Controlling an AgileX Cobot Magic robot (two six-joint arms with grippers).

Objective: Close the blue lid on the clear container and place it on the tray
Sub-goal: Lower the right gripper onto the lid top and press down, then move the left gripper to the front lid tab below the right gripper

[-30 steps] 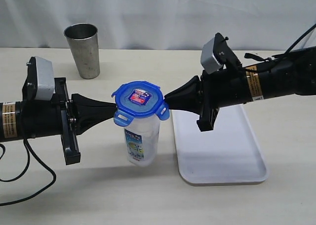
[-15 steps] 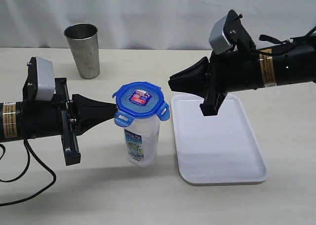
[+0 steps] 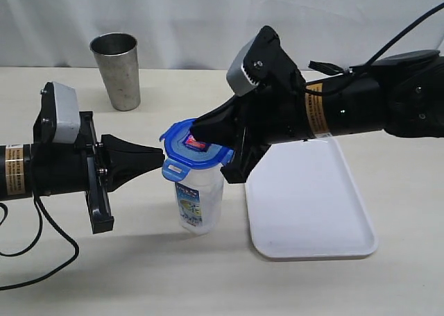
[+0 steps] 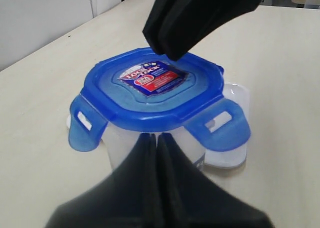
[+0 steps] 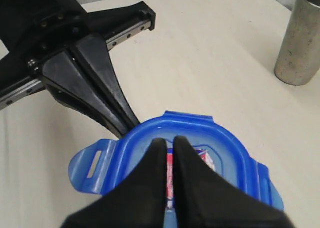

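Observation:
The blue lid (image 3: 182, 149) sits on the clear container (image 3: 198, 199), which stands upright on the table left of the tray (image 3: 312, 212). Its flaps (image 3: 175, 169) stick outward. My right gripper (image 3: 198, 131) is shut, and its fingertips hover just above the lid. My left gripper (image 3: 161, 158) is shut too, with its tips against the container just under the lid's rim. The left wrist view shows the lid (image 4: 117, 95) right above my left gripper (image 4: 156, 136). In the right wrist view, my right gripper (image 5: 170, 140) covers the lid (image 5: 225, 143) centre.
A grey steel cup (image 3: 118, 69) stands at the back left and also shows in the right wrist view as the steel cup (image 5: 300, 42). The white tray lies beside the container under my right arm. A black cable (image 3: 41, 253) loops at the front left.
My right gripper has swung left from the lid's right edge, risen over the tray, then moved left to just above the lid's top. The left gripper and the container have stayed put.

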